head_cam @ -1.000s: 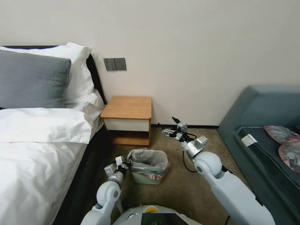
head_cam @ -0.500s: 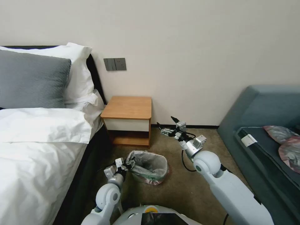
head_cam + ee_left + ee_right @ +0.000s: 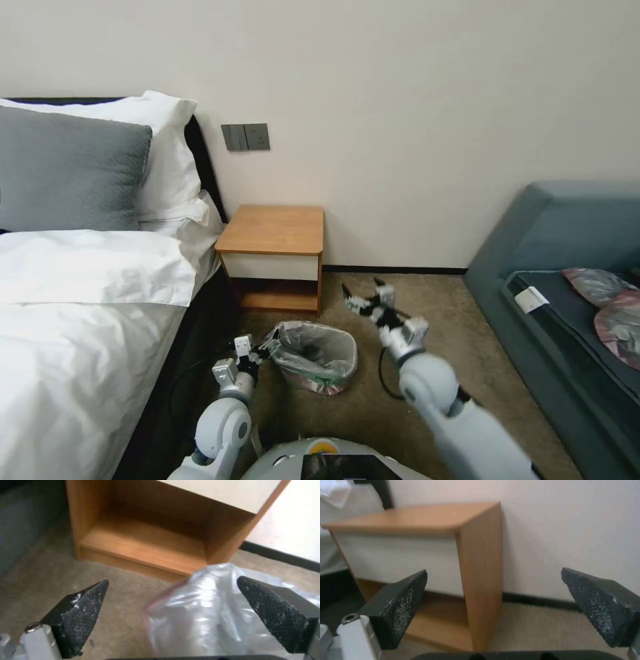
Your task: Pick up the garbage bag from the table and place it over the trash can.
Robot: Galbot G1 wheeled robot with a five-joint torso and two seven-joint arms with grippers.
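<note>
The garbage bag (image 3: 313, 350) lines the trash can (image 3: 319, 382) on the carpet (image 3: 373, 407) in front of the table (image 3: 273, 230), its grey film folded over the rim. The can, leaning toward the table a second ago, now stands upright, and has done so for the last half-second. The left gripper (image 3: 257, 347) sits at the can's bed-side edge, fingers spread wide with the bag's film between them but not pinched. The right gripper (image 3: 365, 295), fingers also released and empty, has dropped lower and drawn back toward the can since a second ago. With both grips let go, the bagging looks essentially done, and the can needs no righting.
</note>
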